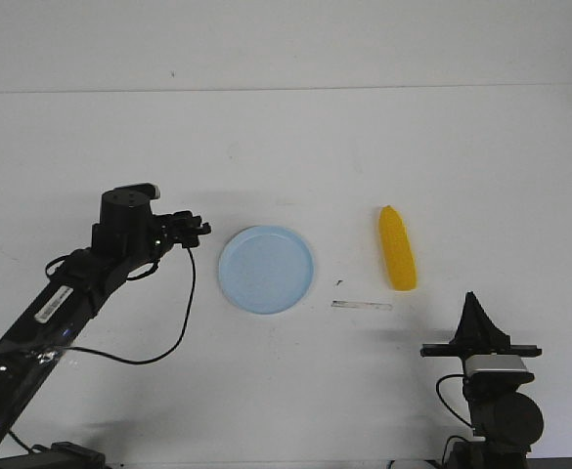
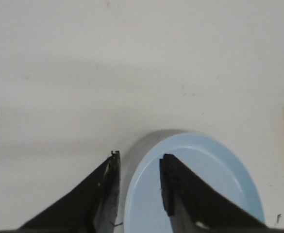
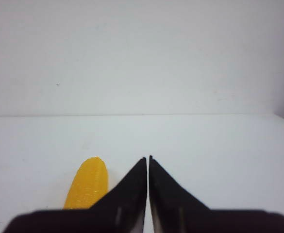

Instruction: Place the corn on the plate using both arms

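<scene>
The yellow corn (image 1: 397, 247) lies on the white table, right of the pale blue plate (image 1: 266, 269), its tapered tip pointing away from me. Nothing lies in the plate. My left gripper (image 1: 199, 232) hovers just left of the plate's rim. In the left wrist view this gripper (image 2: 140, 157) is open and holds nothing, and the plate (image 2: 219, 165) shows between and beyond its fingers. My right gripper (image 1: 473, 299) stands near the table's front edge, nearer than the corn and slightly to its right. It (image 3: 147, 158) is shut on nothing, with the corn (image 3: 88, 184) well ahead and to the left of its fingers.
A thin pale strip (image 1: 362, 305) lies on the table between the plate and the corn, nearer the front, with a small dark speck (image 1: 338, 283) close by. The table's back edge (image 1: 286, 90) meets a white wall. A black cable (image 1: 183, 322) loops under the left arm.
</scene>
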`<act>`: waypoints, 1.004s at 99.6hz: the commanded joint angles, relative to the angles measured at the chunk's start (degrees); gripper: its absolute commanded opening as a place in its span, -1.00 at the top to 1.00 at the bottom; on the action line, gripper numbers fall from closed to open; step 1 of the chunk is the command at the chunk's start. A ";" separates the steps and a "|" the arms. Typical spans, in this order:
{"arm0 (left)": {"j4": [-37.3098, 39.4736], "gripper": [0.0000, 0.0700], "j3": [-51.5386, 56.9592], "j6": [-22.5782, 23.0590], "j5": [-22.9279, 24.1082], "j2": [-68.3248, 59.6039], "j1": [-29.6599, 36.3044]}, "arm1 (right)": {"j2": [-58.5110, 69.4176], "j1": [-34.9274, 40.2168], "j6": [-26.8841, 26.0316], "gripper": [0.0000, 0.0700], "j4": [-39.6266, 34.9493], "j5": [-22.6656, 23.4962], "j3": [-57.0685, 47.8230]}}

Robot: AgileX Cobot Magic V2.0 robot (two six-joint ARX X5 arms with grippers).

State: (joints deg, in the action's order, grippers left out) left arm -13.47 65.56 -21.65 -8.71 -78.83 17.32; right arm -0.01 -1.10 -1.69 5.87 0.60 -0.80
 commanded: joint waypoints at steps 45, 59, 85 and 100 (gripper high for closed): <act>21.86 0.93 -18.32 22.51 7.17 24.63 -5.14 | 0.09 0.13 0.24 0.98 0.57 -0.04 0.07; 23.87 0.92 -25.64 22.03 8.96 32.13 -8.98 | 0.09 0.13 0.24 0.98 0.57 -0.04 0.07; 23.93 0.93 -36.50 22.05 8.96 43.34 -13.49 | 0.09 0.13 0.24 0.98 0.57 -0.04 0.07; 24.13 1.00 -41.48 22.03 8.94 49.05 -14.45 | 0.07 0.13 0.24 0.98 0.57 -0.02 0.07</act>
State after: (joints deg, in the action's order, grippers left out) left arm 9.76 24.97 -0.49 0.19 -31.62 3.05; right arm -0.01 -1.10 -1.72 5.87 0.60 -0.80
